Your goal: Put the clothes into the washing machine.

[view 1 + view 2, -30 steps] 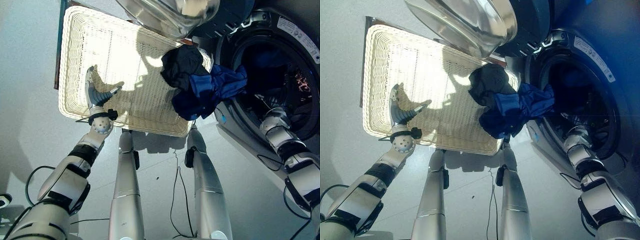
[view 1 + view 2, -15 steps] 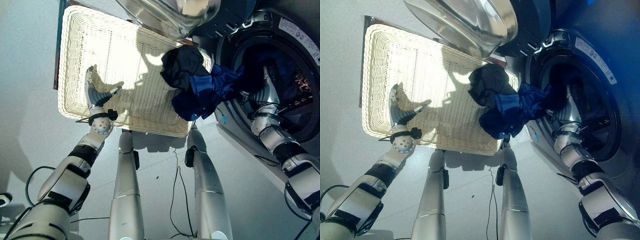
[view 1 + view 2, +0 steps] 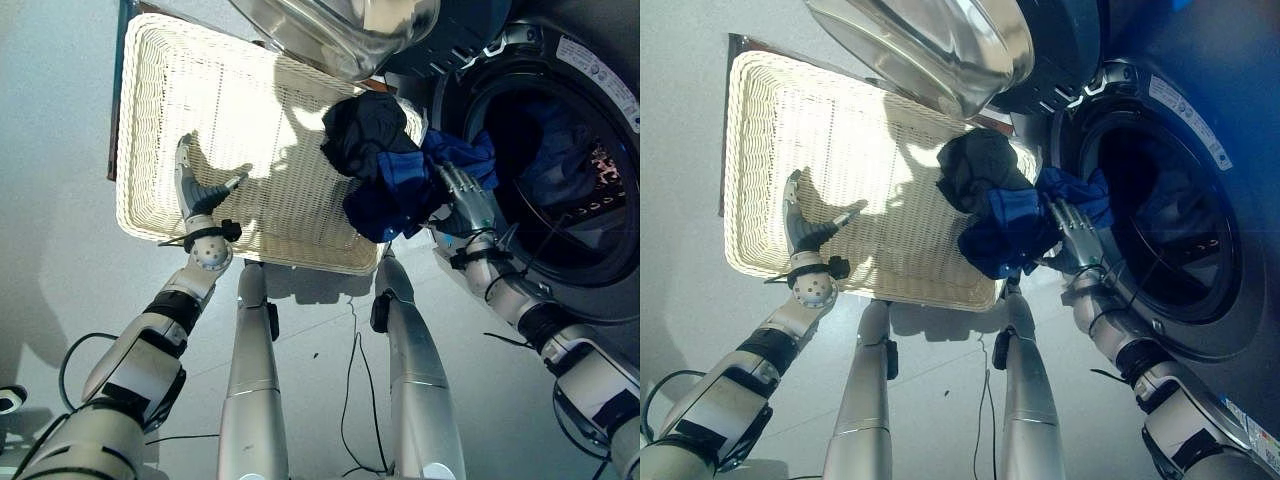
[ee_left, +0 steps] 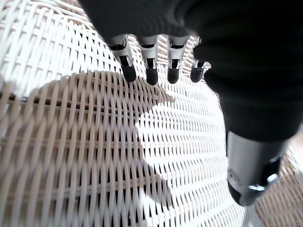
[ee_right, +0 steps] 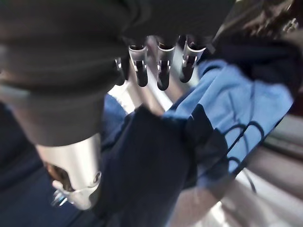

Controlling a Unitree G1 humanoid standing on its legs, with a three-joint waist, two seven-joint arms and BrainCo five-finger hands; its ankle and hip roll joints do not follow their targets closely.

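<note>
Moved: right hand (image 3: 468, 205) withdrawn from washing machine (image 3: 560, 150) drum to clothes (image 3: 395, 165).
Right fingers: straight, unclenched, beside blue cloth on basket (image 3: 160, 120) corner.
Left hand (image 3: 195, 190): fingers relaxed, over basket.

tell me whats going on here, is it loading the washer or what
Yes, it is partway through loading. The right hand, fingers straight, is at the pile of blue and black clothes draped over the corner of the wicker basket beside the open washing machine. Some blue cloth already lies in the drum. The left hand is open over the basket's bare bottom, holding nothing.
</note>
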